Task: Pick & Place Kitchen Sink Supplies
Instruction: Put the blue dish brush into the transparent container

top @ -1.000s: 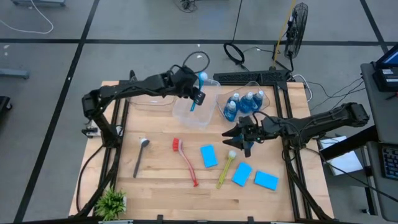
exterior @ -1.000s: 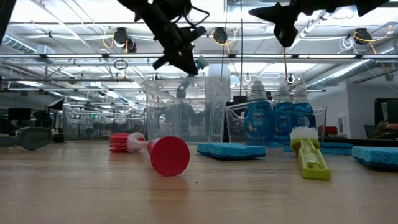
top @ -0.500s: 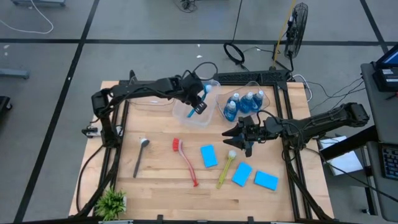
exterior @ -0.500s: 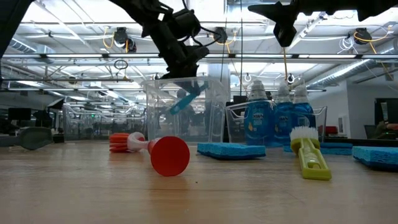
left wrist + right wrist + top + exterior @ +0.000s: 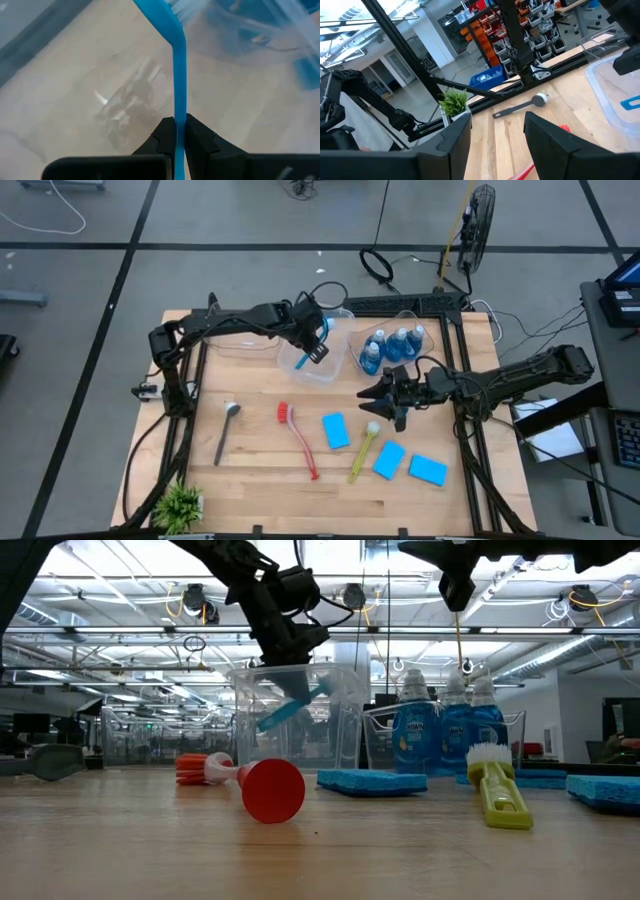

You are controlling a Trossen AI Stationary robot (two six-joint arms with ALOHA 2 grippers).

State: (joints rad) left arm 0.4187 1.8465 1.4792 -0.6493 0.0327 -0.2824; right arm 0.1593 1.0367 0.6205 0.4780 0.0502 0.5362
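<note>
Left end effector (image 5: 316, 340) is clamped on the blue brush (image 5: 313, 343) handle, holding it tilted inside the clear bin (image 5: 318, 370) near the bench's (image 5: 250, 480) far edge, apparently so it can drop in clear of the walls. Toward the near edge lie the grey brush (image 5: 226, 432), red brush (image 5: 297, 439), a sponge (image 5: 336, 431) and the yellow brush (image 5: 363, 448), all apart with room between. Four bottles (image 5: 390, 348) stand in the neighbouring bin. Right end effector (image 5: 385, 402) hovers apart and empty above the yellow brush's head.
</note>
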